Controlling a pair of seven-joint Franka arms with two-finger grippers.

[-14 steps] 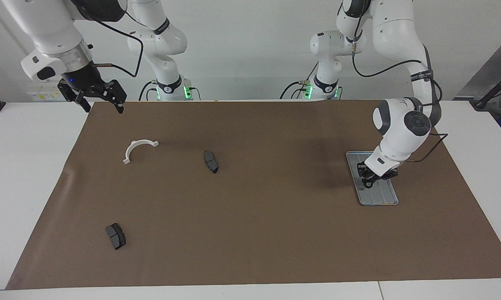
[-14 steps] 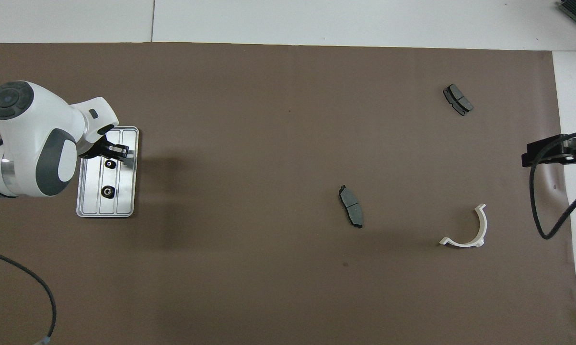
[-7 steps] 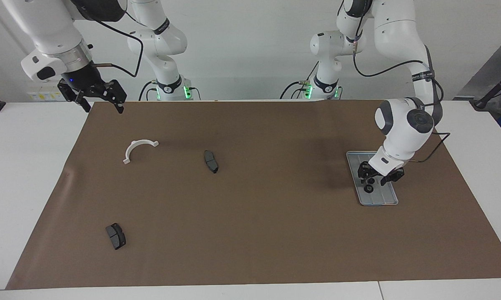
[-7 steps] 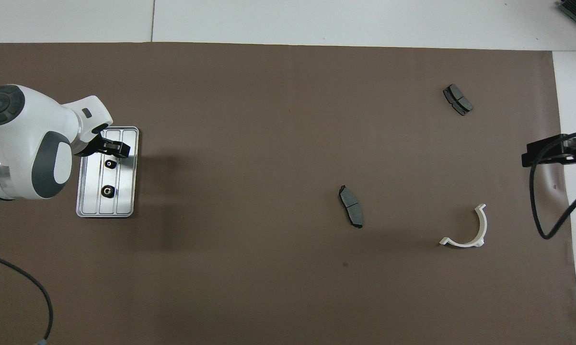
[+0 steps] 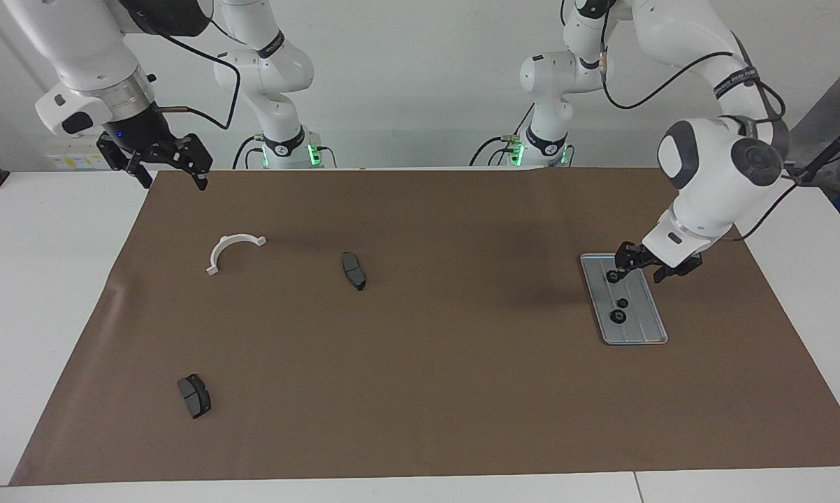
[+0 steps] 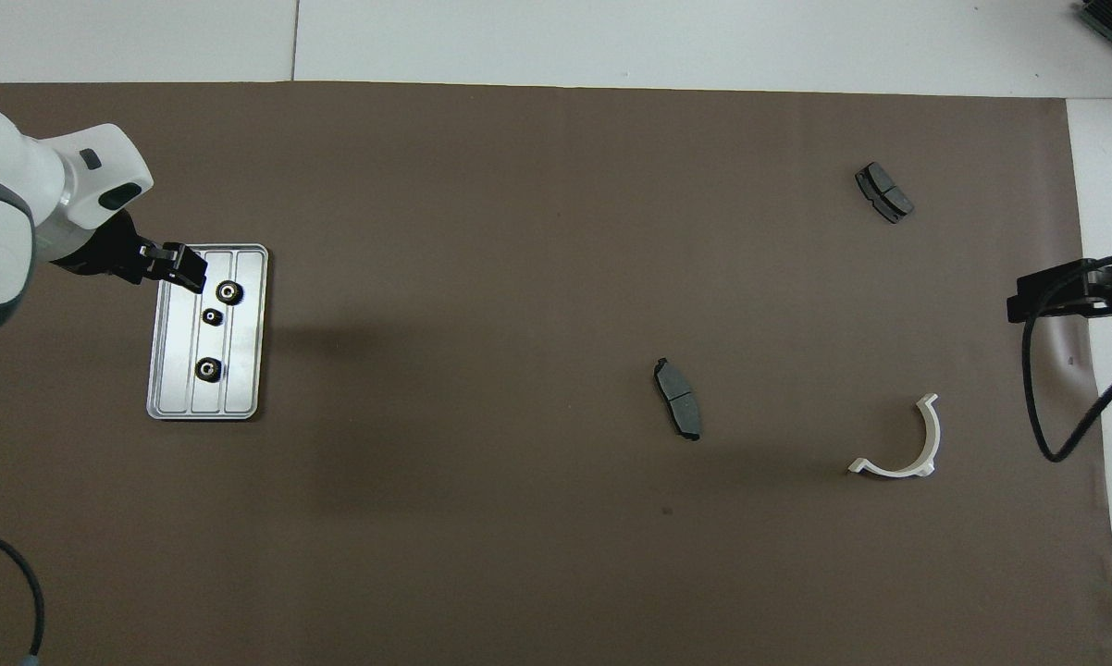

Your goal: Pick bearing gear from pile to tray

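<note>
Brown-matted tabletop (image 5: pixel 420 391), three gears in the tray (image 5: pixel 647 328)
Small black toothed gears (image 6: pixel 229 292) lined up; left end effector (image 5: pixel 647 269) over tray, empty, parted; right end effector (image 5: pixel 161 164) waits wide.

A brown mat (image 5: pixel 420 349) covers the white desk (image 5: pixel 42 279). The tray (image 6: pixel 241 388) is silver-grey with lengthwise ridges, and the three small gears (image 6: pixel 229 292) on it are black, each perhaps with a paler centre. The half-ring bracket (image 5: pixel 233 249) is white. Both brake pads (image 5: pixel 353 270) are dark grey. The arms (image 5: pixel 713 168) are white with grey joints, their pincers black.
</note>
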